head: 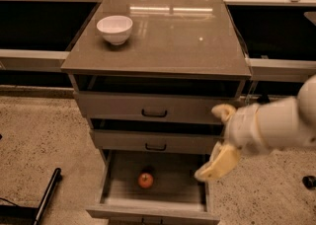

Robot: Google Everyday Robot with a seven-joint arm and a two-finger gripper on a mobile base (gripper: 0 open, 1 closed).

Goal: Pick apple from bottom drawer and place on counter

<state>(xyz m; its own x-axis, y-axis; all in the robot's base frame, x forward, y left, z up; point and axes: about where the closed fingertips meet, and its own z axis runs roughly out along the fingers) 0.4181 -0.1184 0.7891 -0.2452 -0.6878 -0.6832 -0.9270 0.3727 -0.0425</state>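
Observation:
The apple (145, 180), small and red-orange, lies on the grey floor of the bottom drawer (113, 179), which is pulled open. The counter (168, 36) is the glossy grey-brown top of the cabinet. My gripper (210, 142) hangs at the right front of the cabinet, level with the middle drawer, above the open drawer's right side and right of the apple. Its cream fingers (217, 162) stand apart with nothing between them.
A white bowl (114, 29) stands on the counter's left side. The two upper drawers (154, 113) with dark handles are slightly ajar. A black bar (47, 197) lies on the speckled floor at the left. Dark shelving runs behind the cabinet.

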